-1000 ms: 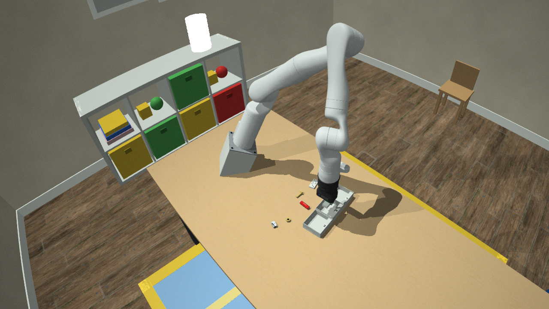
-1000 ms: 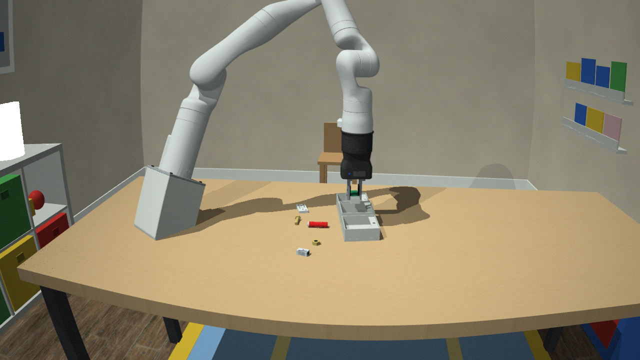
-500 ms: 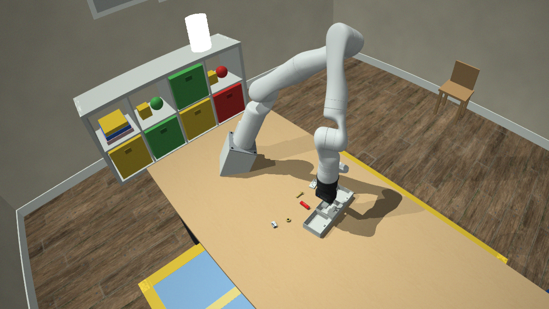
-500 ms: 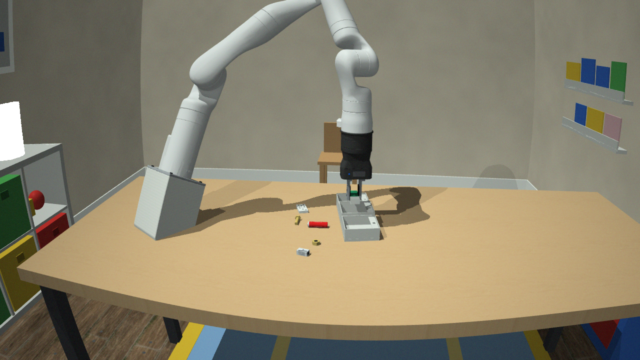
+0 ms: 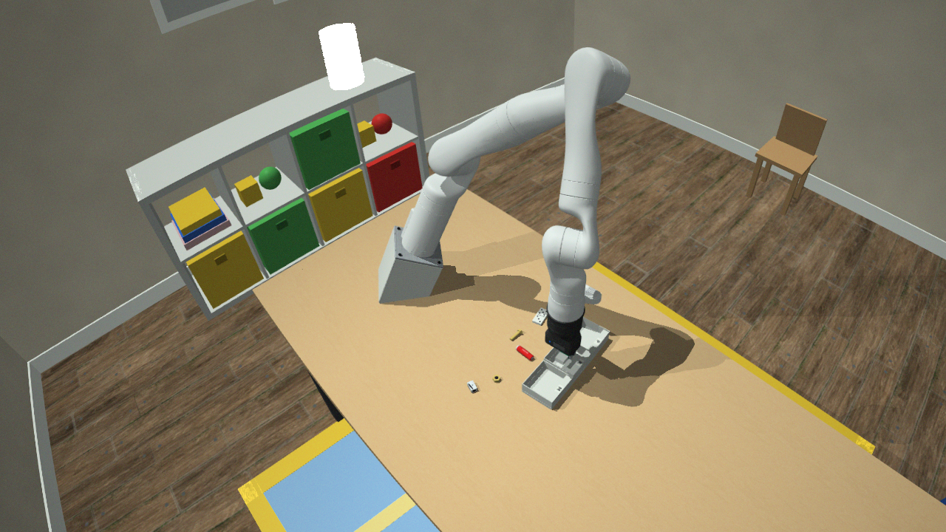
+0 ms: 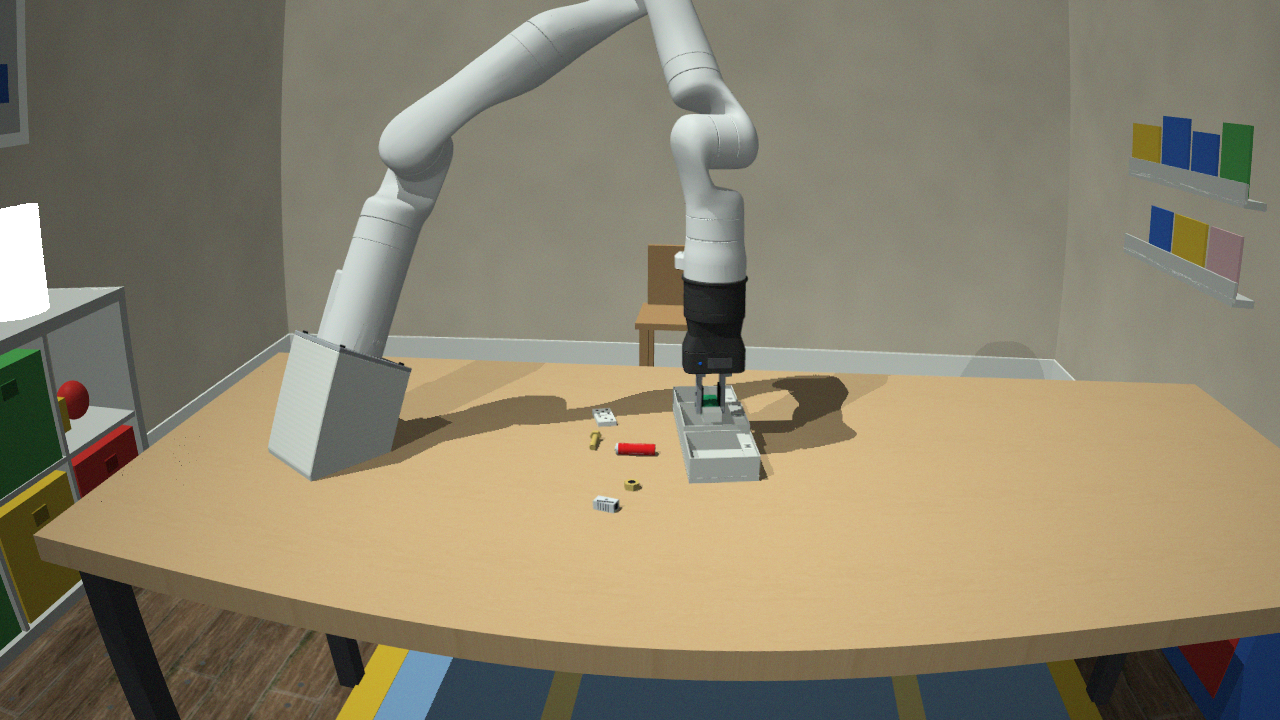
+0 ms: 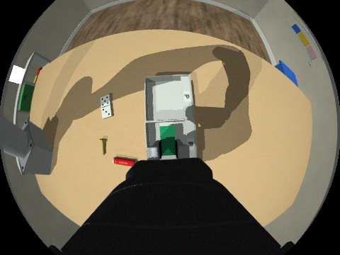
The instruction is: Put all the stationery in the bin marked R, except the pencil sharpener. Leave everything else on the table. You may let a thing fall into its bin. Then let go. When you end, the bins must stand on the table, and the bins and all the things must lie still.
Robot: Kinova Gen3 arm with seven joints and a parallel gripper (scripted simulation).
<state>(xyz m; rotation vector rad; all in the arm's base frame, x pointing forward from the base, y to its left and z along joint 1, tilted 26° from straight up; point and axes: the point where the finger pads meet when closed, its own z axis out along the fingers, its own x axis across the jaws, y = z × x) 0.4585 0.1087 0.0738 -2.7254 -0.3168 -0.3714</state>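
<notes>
- You see a green block (image 7: 166,133) between the black gripper (image 6: 713,391).
- The two bins (image 6: 721,462) are grey.
- The battery (image 6: 636,447) is red.
- The domino (image 7: 107,106) is white with dark dots.
- The table (image 6: 895,537) is tan.

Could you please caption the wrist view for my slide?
Gripper holds a green block over the near bin.

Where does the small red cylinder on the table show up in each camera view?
Top: the small red cylinder lies just left of the grey two-compartment bin.
Exterior: at centre, again left of the bin.
Wrist: lower left, beside the black tool housing.
Shared landmark: the grey bin.
</notes>
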